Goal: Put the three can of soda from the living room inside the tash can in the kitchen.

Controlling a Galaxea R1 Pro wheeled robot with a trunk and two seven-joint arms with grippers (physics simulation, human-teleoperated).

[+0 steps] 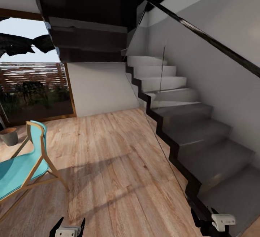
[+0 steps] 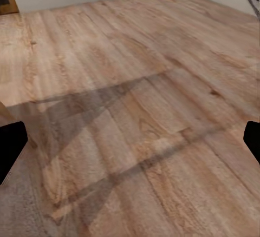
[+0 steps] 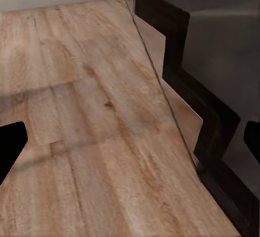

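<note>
No can of soda and no tash can are in view; I am out on a wooden floor (image 1: 115, 165) beside a staircase. My left gripper (image 1: 68, 229) sits at the bottom edge of the head view with its dark fingers spread. In the left wrist view the left gripper (image 2: 131, 145) is open, with bare floor between its fingertips (image 2: 11, 150). My right gripper (image 1: 211, 224) hangs low beside the bottom stair. In the right wrist view the right gripper (image 3: 131, 144) is open over the floor, holding nothing.
A grey staircase (image 1: 187, 121) with a black stringer and glass balustrade rises on the right. A turquoise chair (image 1: 21, 165) with a wooden frame stands at the left, a small grey pot (image 1: 9, 136) behind it near a large window (image 1: 32, 85). A white wall (image 1: 101, 89) lies ahead.
</note>
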